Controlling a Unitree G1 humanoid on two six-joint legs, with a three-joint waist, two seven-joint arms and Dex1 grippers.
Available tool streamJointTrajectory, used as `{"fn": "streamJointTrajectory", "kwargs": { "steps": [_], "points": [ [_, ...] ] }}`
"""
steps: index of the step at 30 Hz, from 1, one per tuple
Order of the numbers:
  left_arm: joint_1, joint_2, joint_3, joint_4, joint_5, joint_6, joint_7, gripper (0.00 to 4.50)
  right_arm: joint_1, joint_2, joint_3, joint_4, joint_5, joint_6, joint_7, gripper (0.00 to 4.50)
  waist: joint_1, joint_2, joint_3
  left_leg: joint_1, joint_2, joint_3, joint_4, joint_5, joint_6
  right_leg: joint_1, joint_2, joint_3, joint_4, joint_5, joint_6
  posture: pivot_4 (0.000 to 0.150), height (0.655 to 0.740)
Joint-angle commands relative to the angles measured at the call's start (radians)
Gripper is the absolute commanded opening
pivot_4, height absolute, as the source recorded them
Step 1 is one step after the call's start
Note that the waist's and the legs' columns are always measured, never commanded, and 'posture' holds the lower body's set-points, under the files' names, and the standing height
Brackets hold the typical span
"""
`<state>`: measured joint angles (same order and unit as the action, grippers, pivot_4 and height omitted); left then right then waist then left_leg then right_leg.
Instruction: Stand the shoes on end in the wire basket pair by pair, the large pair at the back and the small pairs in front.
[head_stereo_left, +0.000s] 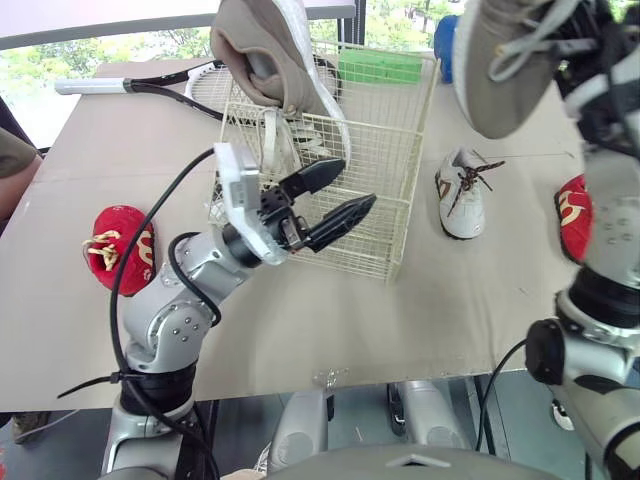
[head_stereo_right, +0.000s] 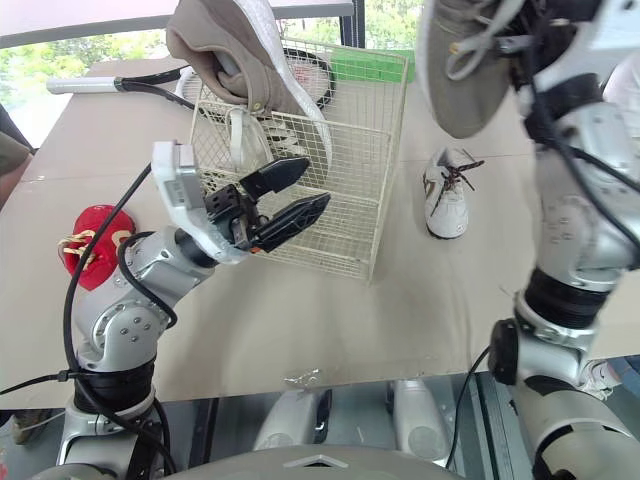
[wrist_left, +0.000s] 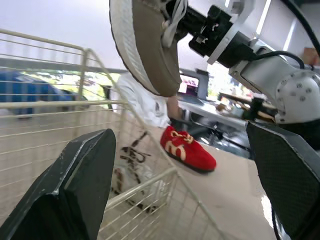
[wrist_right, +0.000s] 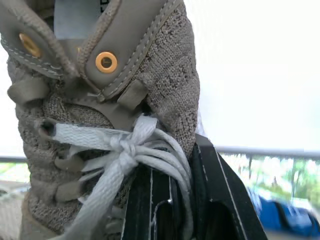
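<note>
Left pincer (head_stereo_left: 358, 183), fingers spread and empty, is seen against the front wall of the wire basket (head_stereo_left: 395, 120). Right pincer (wrist_right: 185, 205) is clamped on the raised grey shoe (head_stereo_left: 510, 60), high above the counter (head_stereo_left: 400, 320). Two grey shoes are counted; the standing grey shoe (head_stereo_left: 270, 50) is set on end in the basket, beyond the left pincer. Of two red shoes, the first red shoe (head_stereo_left: 122, 248) lies outside the left pincer and the second red shoe (head_stereo_left: 573, 215) below the right. One white shoe (head_stereo_left: 462, 195) lies between the pincers. Bare counter is left toward the near edge.
</note>
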<state>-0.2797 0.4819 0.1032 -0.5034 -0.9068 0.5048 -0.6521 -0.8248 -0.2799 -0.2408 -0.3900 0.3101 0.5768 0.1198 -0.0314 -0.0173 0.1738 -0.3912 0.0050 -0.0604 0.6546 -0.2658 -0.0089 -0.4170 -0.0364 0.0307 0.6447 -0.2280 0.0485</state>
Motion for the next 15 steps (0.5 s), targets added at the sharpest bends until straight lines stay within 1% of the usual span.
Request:
{"fn": "streamJointTrajectory", "kwargs": {
  "steps": [1,5,9,12,15],
  "points": [
    [0.050,0.031,0.109,-0.043,-0.046,-0.042,-0.049,4.50,-0.092,0.077,0.101,0.001,-0.099,-0.173,-0.079,0.04,-0.004,0.000,0.000,0.000,0.000,0.000,0.000,0.000,0.000,0.000,0.000,0.000,0.000,0.000,0.000,0.150,0.7400],
    [0.135,0.094,0.181,-0.060,-0.068,-0.034,-0.114,4.50,-0.152,0.154,0.157,0.071,-0.127,-0.247,-0.095,0.04,-0.003,0.000,0.000,-0.001,0.000,-0.001,-0.001,0.000,0.000,-0.001,0.000,-0.001,0.000,0.000,0.000,0.150,0.7400],
    [0.224,0.144,0.235,-0.077,-0.082,-0.032,-0.157,4.50,-0.175,0.191,0.194,0.162,-0.169,-0.342,-0.099,0.04,-0.004,0.000,0.000,-0.001,0.000,-0.001,-0.001,0.000,0.000,-0.001,-0.001,-0.001,-0.001,0.000,0.000,0.150,0.7400],
    [0.271,0.162,0.273,-0.093,-0.108,-0.031,-0.172,4.50,-0.175,0.218,0.220,0.291,-0.231,-0.482,-0.122,0.04,-0.005,-0.001,0.000,0.000,0.000,-0.001,-0.001,0.000,0.000,-0.001,-0.001,-0.002,-0.001,0.000,0.000,0.150,0.7400],
    [0.314,0.169,0.303,-0.102,-0.123,-0.036,-0.184,4.50,-0.174,0.247,0.240,0.396,-0.259,-0.602,-0.120,0.04,-0.009,0.000,0.000,0.000,0.000,-0.001,-0.001,0.000,0.000,-0.001,-0.001,-0.001,0.000,0.000,0.000,0.150,0.7400]
  ]
}}
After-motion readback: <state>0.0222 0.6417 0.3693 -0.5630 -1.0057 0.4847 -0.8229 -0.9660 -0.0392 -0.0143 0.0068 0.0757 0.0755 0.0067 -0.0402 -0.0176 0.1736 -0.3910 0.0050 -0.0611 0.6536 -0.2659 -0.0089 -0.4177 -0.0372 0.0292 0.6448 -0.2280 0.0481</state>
